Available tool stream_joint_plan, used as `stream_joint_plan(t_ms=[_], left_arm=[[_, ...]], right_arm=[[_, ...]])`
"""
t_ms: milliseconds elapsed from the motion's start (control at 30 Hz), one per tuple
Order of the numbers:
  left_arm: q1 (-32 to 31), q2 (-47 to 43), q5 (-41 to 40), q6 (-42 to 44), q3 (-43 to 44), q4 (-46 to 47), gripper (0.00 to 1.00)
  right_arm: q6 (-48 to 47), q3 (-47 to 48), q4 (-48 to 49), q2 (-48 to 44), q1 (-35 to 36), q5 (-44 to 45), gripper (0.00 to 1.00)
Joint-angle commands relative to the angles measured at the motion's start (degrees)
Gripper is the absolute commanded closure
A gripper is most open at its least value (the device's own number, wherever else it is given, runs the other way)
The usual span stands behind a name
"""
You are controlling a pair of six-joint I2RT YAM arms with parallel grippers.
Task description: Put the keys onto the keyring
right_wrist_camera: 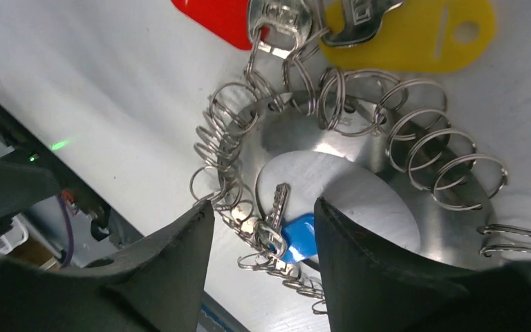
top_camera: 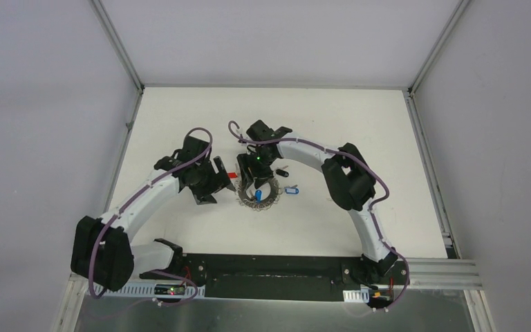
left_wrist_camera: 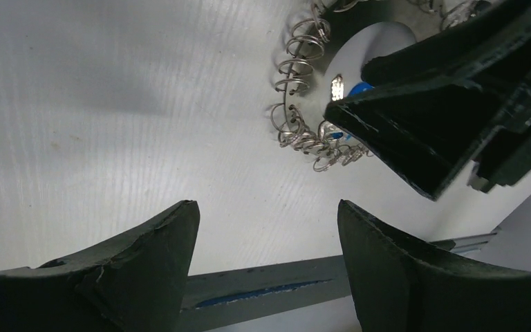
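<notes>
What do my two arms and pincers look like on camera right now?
The left arm and right arm have white links, bulky black joint housings and a purple cable alongside. The left pincer and right pincer have thick black wedge-shaped fingers.

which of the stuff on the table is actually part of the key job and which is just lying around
Part of the job:
keyring
blue-tagged key lying in its hole
second blue-tagged key loose beside it
red-tagged key and yellow-tagged key at its rim loops
black-tagged key beside the ring

Just lying about:
nothing
</notes>
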Motion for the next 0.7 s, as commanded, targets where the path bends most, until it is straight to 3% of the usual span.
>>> stream_joint_plan(t_ms=[0, 367, 600, 667], left_arm=[[0.34, -8.5, -4.14, -0.14, -1.95, -1.27, 0.24], [0.34, -25.81, -9.69, -2.75, -8.89, -1.26, 0.24], [0.34, -26.87, -9.61, -3.98, -10.85, -1.27, 0.24], [0.34, -26.12, -9.2, -4.4, -10.95, -1.22, 0.25]], right_arm=[[-0.15, 4.96, -4.79, 1.41, 0.9, 2.74, 0.42], [0.16, 0.36, -6.49, -3.67, 1.26, 8.82, 0.41], [-1.03, -0.28, -4.42, -3.88, 1.29, 4.7, 0.42], [-1.37, 0.78, -4.26, -3.41, 1.38, 3.62, 0.5]])
